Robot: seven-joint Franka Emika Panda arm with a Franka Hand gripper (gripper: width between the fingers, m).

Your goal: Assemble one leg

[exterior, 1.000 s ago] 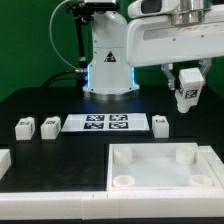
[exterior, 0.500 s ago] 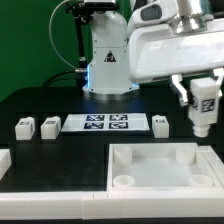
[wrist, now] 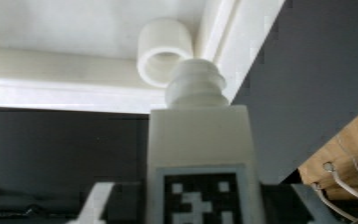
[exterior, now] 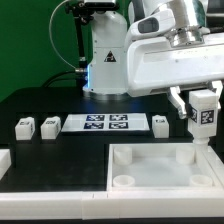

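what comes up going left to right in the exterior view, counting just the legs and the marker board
first leg → second leg → marker board → third leg → held leg

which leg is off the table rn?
The leg clamped in the gripper above the tray; the other three legs rest on the table.

Arm (exterior: 165, 55): glossy white rounded shells, grey joint up top. Base (exterior: 105, 55) w/ blue glow strip (exterior: 90, 72), black cables (exterior: 60, 25) far left. Gripper (exterior: 203, 106) white too.
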